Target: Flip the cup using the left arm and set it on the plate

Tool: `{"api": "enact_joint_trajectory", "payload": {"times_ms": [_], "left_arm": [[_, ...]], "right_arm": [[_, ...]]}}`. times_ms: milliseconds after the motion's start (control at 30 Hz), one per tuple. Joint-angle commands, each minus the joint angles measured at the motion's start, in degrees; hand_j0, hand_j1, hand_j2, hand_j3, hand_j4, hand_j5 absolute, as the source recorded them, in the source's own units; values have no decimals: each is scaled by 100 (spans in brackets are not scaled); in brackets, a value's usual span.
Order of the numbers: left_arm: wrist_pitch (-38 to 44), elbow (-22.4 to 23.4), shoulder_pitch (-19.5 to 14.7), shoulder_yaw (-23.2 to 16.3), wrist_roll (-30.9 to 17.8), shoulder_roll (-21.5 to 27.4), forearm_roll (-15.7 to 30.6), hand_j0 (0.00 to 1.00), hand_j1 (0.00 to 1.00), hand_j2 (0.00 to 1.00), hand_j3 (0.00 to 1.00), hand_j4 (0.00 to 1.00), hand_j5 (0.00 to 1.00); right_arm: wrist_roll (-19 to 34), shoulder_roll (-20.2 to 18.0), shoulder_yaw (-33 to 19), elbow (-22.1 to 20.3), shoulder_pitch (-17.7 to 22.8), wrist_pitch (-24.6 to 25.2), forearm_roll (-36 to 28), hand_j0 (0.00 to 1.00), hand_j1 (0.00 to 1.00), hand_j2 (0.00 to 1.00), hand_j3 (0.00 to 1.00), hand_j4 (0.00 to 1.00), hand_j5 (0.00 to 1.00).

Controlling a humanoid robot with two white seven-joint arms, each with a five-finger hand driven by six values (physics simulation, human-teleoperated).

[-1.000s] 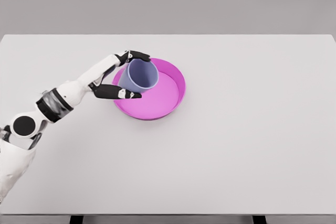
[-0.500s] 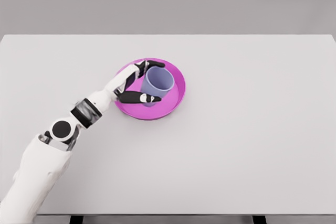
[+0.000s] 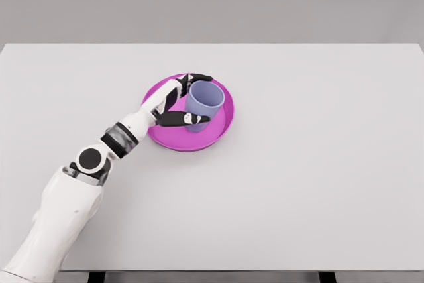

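I see the lavender plastic cup (image 3: 203, 105) upright, mouth up, axis vertical, inside the shallow magenta round plate (image 3: 218, 130) near its centre; my left hand (image 3: 177, 101) grips it.

The white left arm is extended from the lower left, its black-fingered left hand (image 3: 180, 101) curled around the upright lilac cup (image 3: 203, 106).

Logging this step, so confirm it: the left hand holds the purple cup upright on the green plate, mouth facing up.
One detail is wrong: the plate is pink, not green. The head view shows the left hand holding the purple cup upright on it, mouth facing up.
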Motion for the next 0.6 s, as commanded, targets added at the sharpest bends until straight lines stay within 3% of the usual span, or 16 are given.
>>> {"api": "enact_joint_trajectory", "payload": {"times_ms": [0,300,433,567], "left_arm": [[-6,23,0,-2,12,-27,-34,74,74,74,74,74,74],[-6,32,0,50,21,-141,36,75,75,75,75,75,75],[-6,32,0,59,30,-141,27,87,87,87,87,87,87],[-6,32,9,59,30,-141,19,91,91,91,91,91,91]], "right_arm": [[1,0,0,0,0,0,0,100,100,100,100,100,100],[1,0,0,0,0,0,0,100,100,100,100,100,100],[1,0,0,0,0,0,0,100,100,100,100,100,100],[1,0,0,0,0,0,0,100,100,100,100,100,100]]}}
